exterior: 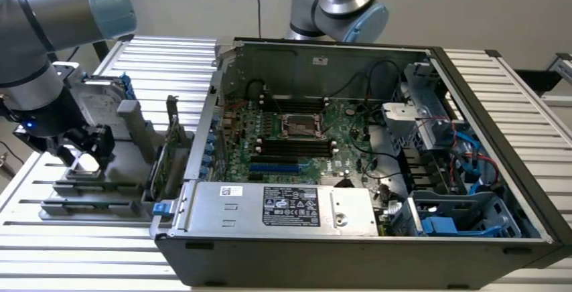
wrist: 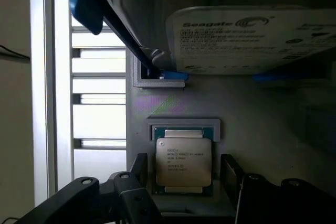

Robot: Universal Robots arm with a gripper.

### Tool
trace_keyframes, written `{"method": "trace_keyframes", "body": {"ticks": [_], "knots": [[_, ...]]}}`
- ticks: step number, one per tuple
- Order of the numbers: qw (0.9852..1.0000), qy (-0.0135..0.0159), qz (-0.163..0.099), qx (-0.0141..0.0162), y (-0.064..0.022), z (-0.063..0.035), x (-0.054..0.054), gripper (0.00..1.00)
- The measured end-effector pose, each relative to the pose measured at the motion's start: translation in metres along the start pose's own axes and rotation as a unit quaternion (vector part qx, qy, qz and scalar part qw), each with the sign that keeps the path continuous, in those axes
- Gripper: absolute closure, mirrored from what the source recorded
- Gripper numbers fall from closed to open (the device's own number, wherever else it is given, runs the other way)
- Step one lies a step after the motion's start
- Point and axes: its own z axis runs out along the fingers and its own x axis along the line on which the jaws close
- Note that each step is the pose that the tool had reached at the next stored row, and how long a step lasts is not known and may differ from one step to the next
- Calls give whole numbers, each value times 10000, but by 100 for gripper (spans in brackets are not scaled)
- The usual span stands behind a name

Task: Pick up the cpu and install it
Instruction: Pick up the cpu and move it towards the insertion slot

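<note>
The cpu (wrist: 184,157), a small square chip with a shiny metal top, lies in a recess of the grey parts holder (wrist: 262,124). My gripper (wrist: 185,169) is open, with one dark finger (wrist: 139,167) on each side of the chip and a small gap to it. In the exterior view, the gripper (exterior: 85,153) reaches down over the cpu (exterior: 86,165) on the holder at that view's left. The empty socket (exterior: 302,126) sits in the middle of the motherboard inside the open computer case (exterior: 358,242).
A silver hard drive (wrist: 252,38) in a blue frame stands just behind the cpu on the holder. An upright green card (exterior: 166,161) stands in the holder, next to the case. A second arm (exterior: 335,4) rises behind the case. Cables and drive bays fill the case's right side.
</note>
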Motion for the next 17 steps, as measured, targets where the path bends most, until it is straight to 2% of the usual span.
{"method": "trace_keyframes", "body": {"ticks": [10,13,14,17], "knots": [[10000,2,0,-11,-1,20,-3,33],[10000,4,0,-14,-1,21,-4,35],[10000,5,0,-15,-1,22,-5,42],[10000,13,0,-21,-1,21,-8,42]]}}
